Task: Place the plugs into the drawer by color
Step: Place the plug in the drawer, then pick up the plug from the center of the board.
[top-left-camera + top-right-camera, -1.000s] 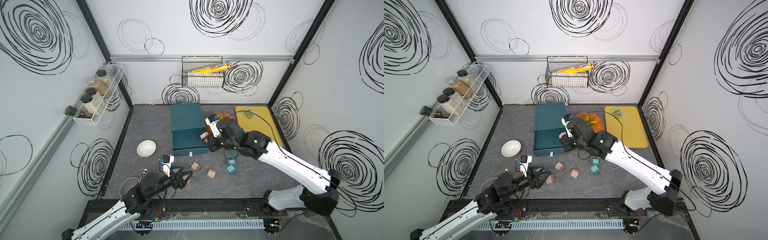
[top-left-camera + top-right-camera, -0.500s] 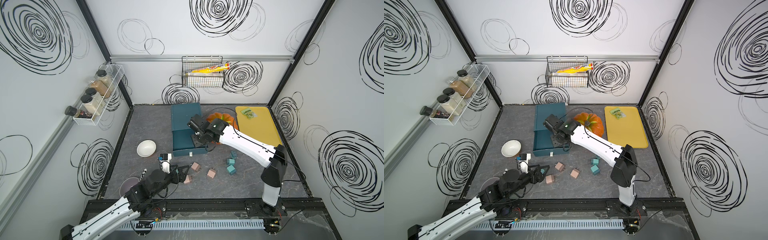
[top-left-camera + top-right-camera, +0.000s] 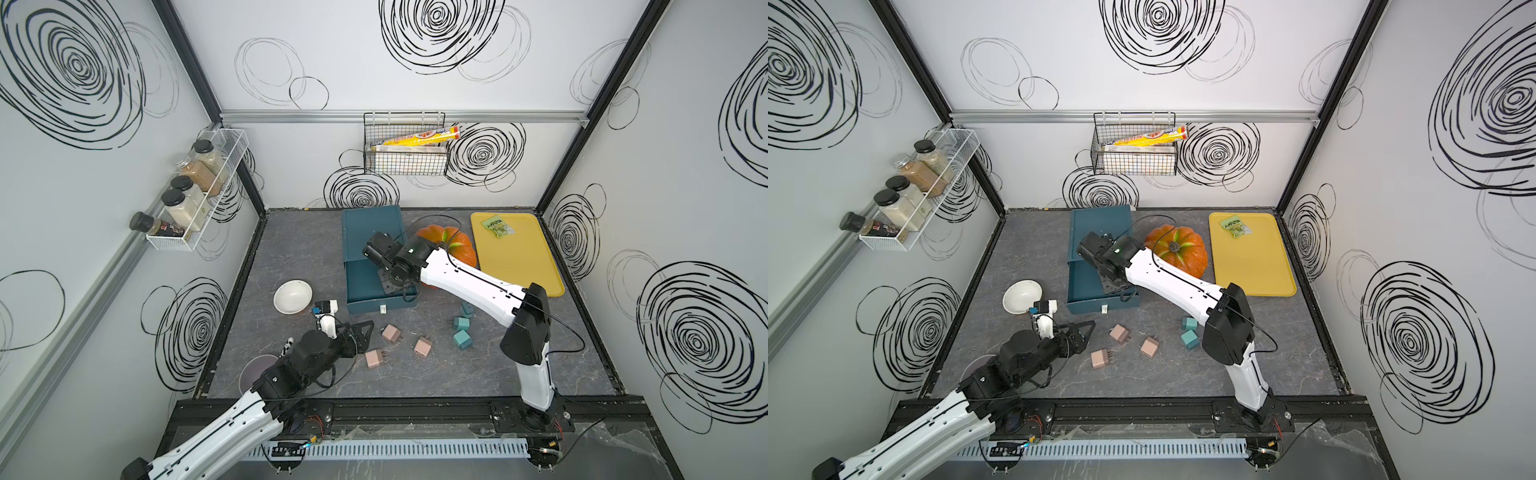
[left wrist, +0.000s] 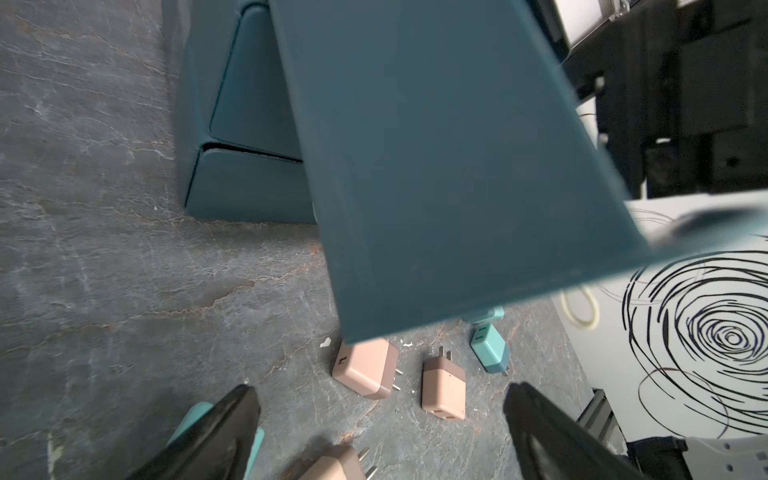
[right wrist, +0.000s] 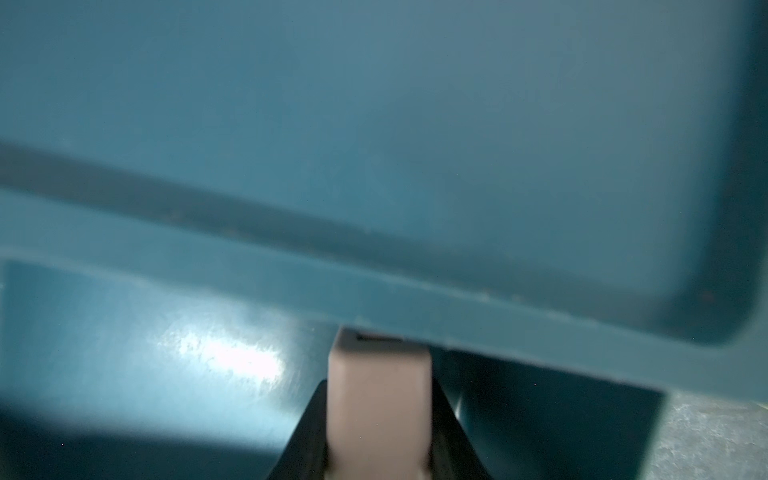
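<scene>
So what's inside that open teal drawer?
The dark teal drawer looks bare where visible. The right hand, gripping a dusty pink cube plug, hangs over it, hiding the rest.

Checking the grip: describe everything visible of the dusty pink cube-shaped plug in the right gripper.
The dusty pink cube-shaped plug looks like matte plastic, with a dark slot in its far end. The right gripper is shut on two opposite sides, holding it above the open dark teal drawer, near a teal rim; contact unclear. Prongs hidden.
</scene>
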`<state>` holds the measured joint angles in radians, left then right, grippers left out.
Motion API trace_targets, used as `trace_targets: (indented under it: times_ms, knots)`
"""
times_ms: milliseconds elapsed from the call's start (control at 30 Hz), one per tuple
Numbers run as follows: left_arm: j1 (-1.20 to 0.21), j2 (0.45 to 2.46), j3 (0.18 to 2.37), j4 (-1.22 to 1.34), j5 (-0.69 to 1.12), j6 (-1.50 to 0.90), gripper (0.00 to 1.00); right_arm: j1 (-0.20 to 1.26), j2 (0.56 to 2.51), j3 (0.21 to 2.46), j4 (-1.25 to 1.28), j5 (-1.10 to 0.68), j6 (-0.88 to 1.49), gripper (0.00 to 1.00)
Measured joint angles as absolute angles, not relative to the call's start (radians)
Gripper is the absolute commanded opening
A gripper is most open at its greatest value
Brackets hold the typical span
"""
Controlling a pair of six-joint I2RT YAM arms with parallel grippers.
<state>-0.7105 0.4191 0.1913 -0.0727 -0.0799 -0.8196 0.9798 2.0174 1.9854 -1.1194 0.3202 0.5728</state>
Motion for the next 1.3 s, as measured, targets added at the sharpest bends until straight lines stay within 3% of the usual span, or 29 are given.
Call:
trace_targets:
  times_ms: [100,300,567,733,833,933,1200,1300]
  knots:
    - [-0.697,0.426,0.192,-0.066,-0.063,-0.820,0.99,0.983,2.025,1.992,-1.119,0.315,0.574,0.47]
    - [-0.686,0.438,0.212,-0.057,-0.035,-0.820,0.99,0.986,2.029,1.994,-1.119,0.309,0.568,0.57]
    - [-0.660,0.439,0.231,-0.061,-0.020,-0.820,0.99,0.987,1.948,1.992,-1.079,0.252,0.532,0.60]
    - [-0.624,0.466,0.263,-0.064,-0.006,-0.818,0.99,0.987,1.773,1.889,-1.008,0.245,0.519,0.63]
    - [-0.613,0.478,0.264,-0.062,0.009,-0.817,0.99,0.987,1.662,1.814,-0.973,0.240,0.508,0.59]
    - [-0.612,0.474,0.264,-0.062,0.023,-0.817,0.99,0.987,1.521,1.667,-0.884,0.203,0.482,0.59]
    - [-0.596,0.448,0.262,-0.073,0.019,-0.799,0.99,0.992,0.941,0.962,-0.597,0.030,0.417,0.61]
    - [-0.594,0.440,0.239,-0.072,0.040,-0.798,0.93,0.992,0.832,0.776,-0.518,0.019,0.441,0.61]
